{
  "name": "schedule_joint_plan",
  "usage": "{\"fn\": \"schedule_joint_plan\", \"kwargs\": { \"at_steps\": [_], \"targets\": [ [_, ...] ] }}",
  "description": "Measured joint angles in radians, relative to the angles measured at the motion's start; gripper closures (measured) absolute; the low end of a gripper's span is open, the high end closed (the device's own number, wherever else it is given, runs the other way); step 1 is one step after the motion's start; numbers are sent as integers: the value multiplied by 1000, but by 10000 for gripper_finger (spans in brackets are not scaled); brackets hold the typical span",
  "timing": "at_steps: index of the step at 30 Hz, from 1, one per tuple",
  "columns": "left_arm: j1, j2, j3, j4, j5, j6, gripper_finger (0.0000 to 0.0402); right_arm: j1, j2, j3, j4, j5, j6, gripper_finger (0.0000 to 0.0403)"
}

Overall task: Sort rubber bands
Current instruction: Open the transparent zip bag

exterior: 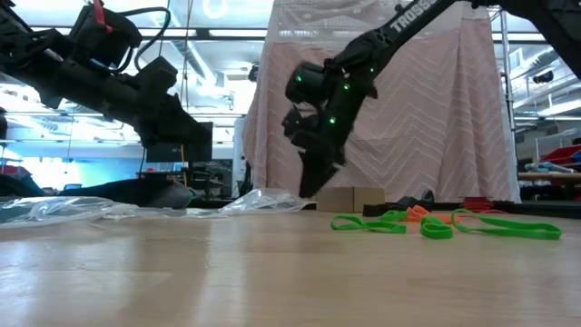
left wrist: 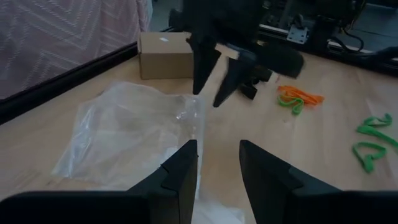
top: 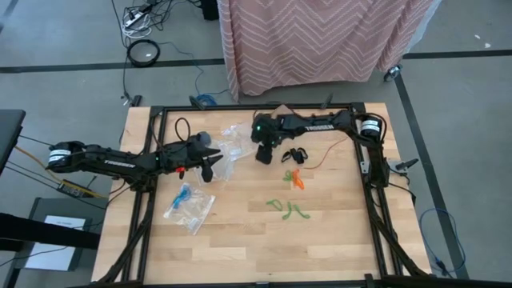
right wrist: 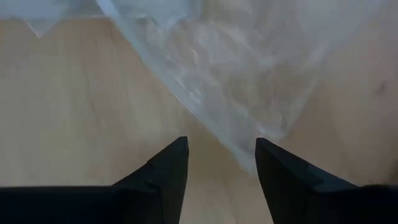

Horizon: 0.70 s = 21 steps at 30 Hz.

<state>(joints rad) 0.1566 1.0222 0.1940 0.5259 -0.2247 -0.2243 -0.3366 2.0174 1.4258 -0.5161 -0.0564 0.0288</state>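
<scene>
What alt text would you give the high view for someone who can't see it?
Overhead, two dark arms meet over a wooden table: the left gripper and right gripper, both with jaws open, flank two clear plastic bags. Black, orange and green rubber bands lie in clusters, one green band with the orange; a third bag holds blue bands.

The table (top: 240, 240) held three bags. Two bags (top: 232, 140) lay near the back, between the left gripper (top: 213, 166) and the right gripper (top: 263, 157). Another bag (top: 190, 206) lay in front of the left gripper, with some bands inside. More rubber bands (top: 288, 210) lay loose on the table, right of that bag and in front of the right gripper.
</scene>
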Motion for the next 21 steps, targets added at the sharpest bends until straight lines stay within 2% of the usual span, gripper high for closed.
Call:
{"fn": "schedule_joint_plan", "kwargs": {
  "at_steps": [4, 8, 15, 21],
  "targets": [
    [0, 0, 0, 1, 11, -1, 273, -49, 0, -5, -32, -66, 102, 221],
    [0, 0, 0, 1, 14, -1, 273, -78, 0, -5, 8, -138, 161, 220],
    [0, 0, 0, 3, 15, -1, 273, -104, 2, -5, 24, -123, 260, 221],
    [0, 0, 0, 3, 16, -1, 273, -88, 10, -5, 31, -66, 290, 223]
  ]
}}
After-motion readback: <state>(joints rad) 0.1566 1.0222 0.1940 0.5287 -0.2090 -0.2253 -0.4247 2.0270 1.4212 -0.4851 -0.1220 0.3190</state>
